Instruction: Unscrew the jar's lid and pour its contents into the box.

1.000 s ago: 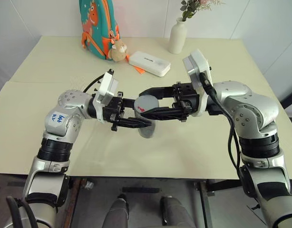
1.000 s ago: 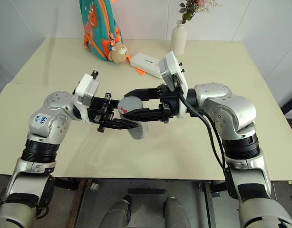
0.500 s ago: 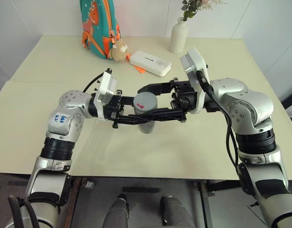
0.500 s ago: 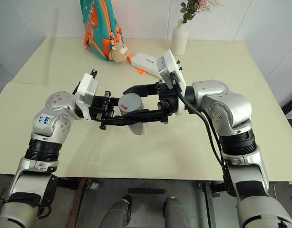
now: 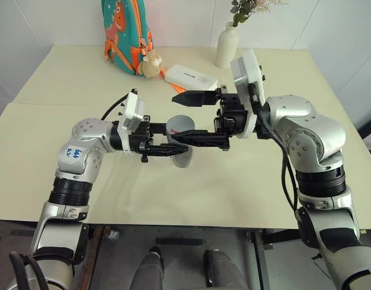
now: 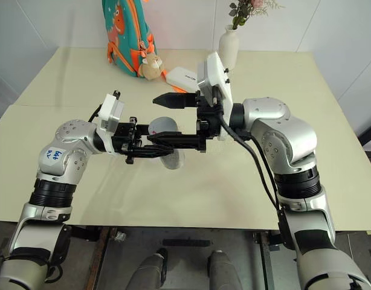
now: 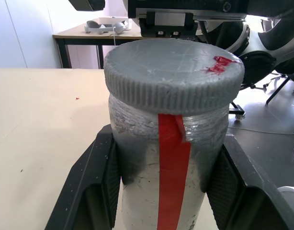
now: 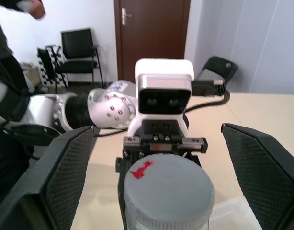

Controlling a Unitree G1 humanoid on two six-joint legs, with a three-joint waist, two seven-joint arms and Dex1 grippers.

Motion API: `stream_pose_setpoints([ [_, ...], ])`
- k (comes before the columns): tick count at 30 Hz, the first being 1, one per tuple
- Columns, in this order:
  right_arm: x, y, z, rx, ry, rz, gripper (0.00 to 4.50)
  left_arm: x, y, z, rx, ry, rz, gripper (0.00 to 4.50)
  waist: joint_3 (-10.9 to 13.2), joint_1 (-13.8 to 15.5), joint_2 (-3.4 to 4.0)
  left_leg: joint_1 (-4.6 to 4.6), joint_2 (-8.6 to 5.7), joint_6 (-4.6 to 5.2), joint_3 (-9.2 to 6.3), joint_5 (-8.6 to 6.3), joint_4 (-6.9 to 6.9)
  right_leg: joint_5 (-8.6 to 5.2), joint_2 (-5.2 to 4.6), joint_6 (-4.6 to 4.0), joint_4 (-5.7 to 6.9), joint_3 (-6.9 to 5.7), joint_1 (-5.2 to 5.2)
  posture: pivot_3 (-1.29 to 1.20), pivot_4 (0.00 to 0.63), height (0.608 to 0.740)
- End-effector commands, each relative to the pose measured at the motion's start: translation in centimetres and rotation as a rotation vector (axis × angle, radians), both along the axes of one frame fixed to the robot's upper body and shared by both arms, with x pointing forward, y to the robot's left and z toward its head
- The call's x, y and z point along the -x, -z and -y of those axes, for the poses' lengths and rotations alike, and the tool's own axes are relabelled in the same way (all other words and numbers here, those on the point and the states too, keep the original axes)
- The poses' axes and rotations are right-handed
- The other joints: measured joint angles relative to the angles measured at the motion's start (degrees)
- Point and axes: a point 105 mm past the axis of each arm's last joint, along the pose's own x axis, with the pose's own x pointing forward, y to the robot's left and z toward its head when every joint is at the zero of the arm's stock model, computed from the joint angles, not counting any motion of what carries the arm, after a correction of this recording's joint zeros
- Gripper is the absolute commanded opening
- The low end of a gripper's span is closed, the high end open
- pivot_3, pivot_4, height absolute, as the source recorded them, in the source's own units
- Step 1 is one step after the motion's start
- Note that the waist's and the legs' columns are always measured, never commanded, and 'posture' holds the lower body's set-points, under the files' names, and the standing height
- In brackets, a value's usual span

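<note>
– Where do you stand over the table point(image 5: 64, 199)?

– Over its middle your left gripper point(image 5: 173, 147) is clenched on the jar point(image 7: 168, 191), held above the top; the back edge holds a backpack point(image 5: 126, 33) and vase point(image 5: 226, 45).

– And your right gripper point(image 5: 187, 118)?

– Released, fingers wide on either side of the lid point(image 8: 168, 187), not touching. The jar's contents are hard to make out.

My left arm reaches in over the desk's middle, wrist bent so my left gripper point(image 5: 173, 147) points level toward my right side, its fingers point(image 7: 96, 177) clamped on the jar point(image 7: 168, 191) below the lid point(image 7: 173, 72). My right arm comes in from the opposite side, right gripper point(image 5: 188, 118) level and facing the left one, fingers point(image 8: 68, 172) spread wide either side of the lid, touching nothing.
</note>
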Motion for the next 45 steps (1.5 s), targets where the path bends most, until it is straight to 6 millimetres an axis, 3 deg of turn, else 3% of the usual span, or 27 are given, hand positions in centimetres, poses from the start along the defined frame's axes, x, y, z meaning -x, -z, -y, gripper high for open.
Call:
stream_pose_setpoints([
  [1,0.0,-0.2,-1.1,0.005,0.021,0.061,4.48,0.3,-0.8,0.0,0.014,0.001,0.034,2.00,0.00,-0.02,0.00,0.00,0.00,0.00,0.00,0.00,0.00,0.00,0.00,0.00,0.01,0.00,-0.01,0.00,0.150,0.740],
  [10,-1.3,0.4,-2.0,0.033,0.085,0.073,4.48,0.3,-1.0,0.1,0.017,0.004,0.036,2.00,0.00,0.04,0.00,0.00,0.00,-0.01,-0.01,0.01,0.00,0.00,0.00,0.00,0.03,0.00,-0.02,0.00,0.150,0.740],
  [15,-1.3,-0.8,-1.3,-0.010,0.083,0.062,4.48,0.4,-0.9,0.0,0.015,0.002,0.039,2.00,0.00,0.02,0.00,0.00,0.00,-0.01,-0.01,0.01,0.00,0.00,0.00,0.00,0.04,0.01,-0.02,0.00,0.150,0.740],
  [24,-2.4,-0.6,1.5,0.009,0.166,0.059,4.48,0.2,-0.8,0.0,0.013,-0.003,0.038,2.00,0.00,0.01,0.00,0.00,0.00,-0.01,0.00,0.01,0.00,0.00,0.00,0.00,0.04,0.01,-0.02,0.00,0.150,0.740],
  [33,-4.3,-0.2,6.3,0.005,0.282,0.050,4.48,0.0,-1.0,0.1,0.019,-0.003,0.042,2.00,0.00,0.26,0.00,0.00,-0.02,-0.01,0.01,0.00,0.03,0.00,-0.01,0.00,0.03,0.01,0.01,0.00,0.150,0.740],
  [37,-4.1,-0.5,7.4,-0.007,0.269,0.029,4.48,-0.1,-0.9,0.0,0.019,-0.005,0.043,2.00,0.00,-0.12,0.01,0.00,0.00,-0.01,0.04,0.00,0.01,0.00,0.00,0.00,0.03,0.03,-0.02,0.00,0.150,0.740],
  [40,-3.0,-1.1,6.8,-0.033,0.198,0.012,4.48,-0.2,-0.9,0.0,0.019,-0.007,0.044,2.00,0.01,-0.09,0.01,-0.01,0.01,-0.01,0.08,0.01,-0.01,0.00,0.01,0.00,0.08,0.06,-0.10,0.00,0.150,0.740],
  [45,-1.4,-1.1,4.0,-0.058,0.100,-0.011,4.48,-0.2,-0.9,0.0,0.017,-0.008,0.042,2.00,0.01,-0.08,0.01,0.00,0.00,-0.01,0.08,0.01,0.02,-0.01,0.01,0.00,0.12,0.08,-0.09,0.00,0.150,0.740],
])
